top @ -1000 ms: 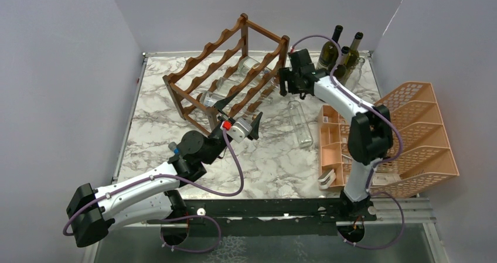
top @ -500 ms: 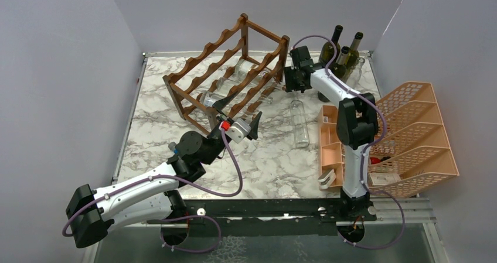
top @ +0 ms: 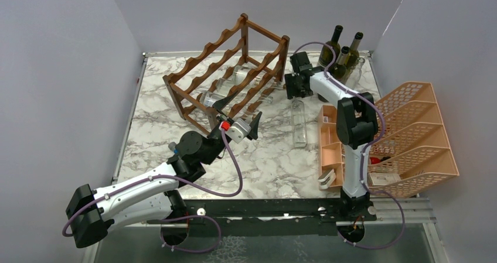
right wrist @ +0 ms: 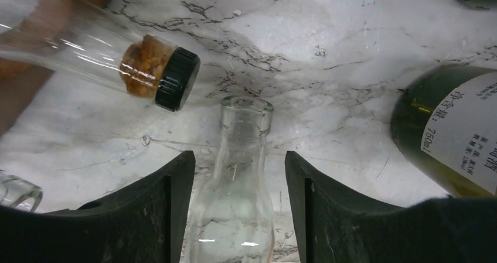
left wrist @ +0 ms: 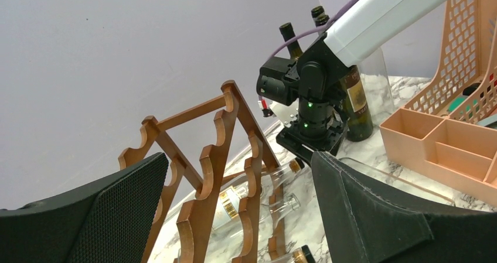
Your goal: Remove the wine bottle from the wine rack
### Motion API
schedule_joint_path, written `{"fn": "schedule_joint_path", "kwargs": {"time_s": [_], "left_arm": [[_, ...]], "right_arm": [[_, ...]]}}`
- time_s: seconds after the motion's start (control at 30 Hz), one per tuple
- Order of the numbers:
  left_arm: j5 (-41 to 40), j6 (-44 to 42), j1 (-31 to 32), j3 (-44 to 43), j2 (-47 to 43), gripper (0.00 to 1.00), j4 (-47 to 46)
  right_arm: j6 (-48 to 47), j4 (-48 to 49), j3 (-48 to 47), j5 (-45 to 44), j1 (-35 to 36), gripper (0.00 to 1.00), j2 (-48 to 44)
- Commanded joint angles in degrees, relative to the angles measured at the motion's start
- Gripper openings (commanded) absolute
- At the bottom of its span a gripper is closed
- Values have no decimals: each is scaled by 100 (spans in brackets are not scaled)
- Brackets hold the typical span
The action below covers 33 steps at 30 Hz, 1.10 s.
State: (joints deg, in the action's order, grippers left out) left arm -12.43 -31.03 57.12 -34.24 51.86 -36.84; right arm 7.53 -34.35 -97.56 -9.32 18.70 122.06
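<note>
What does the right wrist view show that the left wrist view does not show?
Only the right wrist view: the right gripper, open, astride the open-mouthed neck of a clear glass bottle.
Only the left wrist view: the wide-open left gripper, the orange tray organiser and the right arm from outside.
Both: the marble table, part of the wine rack and a labelled dark green bottle; the clear bottle's body also shows faintly in the left view.

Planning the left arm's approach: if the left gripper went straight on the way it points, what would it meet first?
Most likely the wine rack: its scalloped rails sit ahead between the left gripper's open fingers, though depth is unclear.
</note>
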Motion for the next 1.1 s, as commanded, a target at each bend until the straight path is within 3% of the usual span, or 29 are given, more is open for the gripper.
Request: {"fn": "schedule_joint_path", "kwargs": {"time_s": [0.0,0.23,0.37,0.63,0.87,1.07], "left_arm": [[80,-11,13,84,-87,99,-155],[29,-58,18,84,-107,99,-156],[3,-83,13,84,-118,99,-156],[46,-53,14,84,-86,99,-154],[37,-44,21,84,-78,99,-155],[31,-30,16,84,-88,99,-157]], "right_arm": [[139,119,64,-110,-59,61,158],[310,358,-306,-68,-94,53,672],[392,410,-322,-72,-94,41,600],[215,1191,512,-4,-97,13,-1053],[-285,2451,1406,99,-94,6,-2545],[-712,3256,1869,-193,-94,1,-3038]]}}
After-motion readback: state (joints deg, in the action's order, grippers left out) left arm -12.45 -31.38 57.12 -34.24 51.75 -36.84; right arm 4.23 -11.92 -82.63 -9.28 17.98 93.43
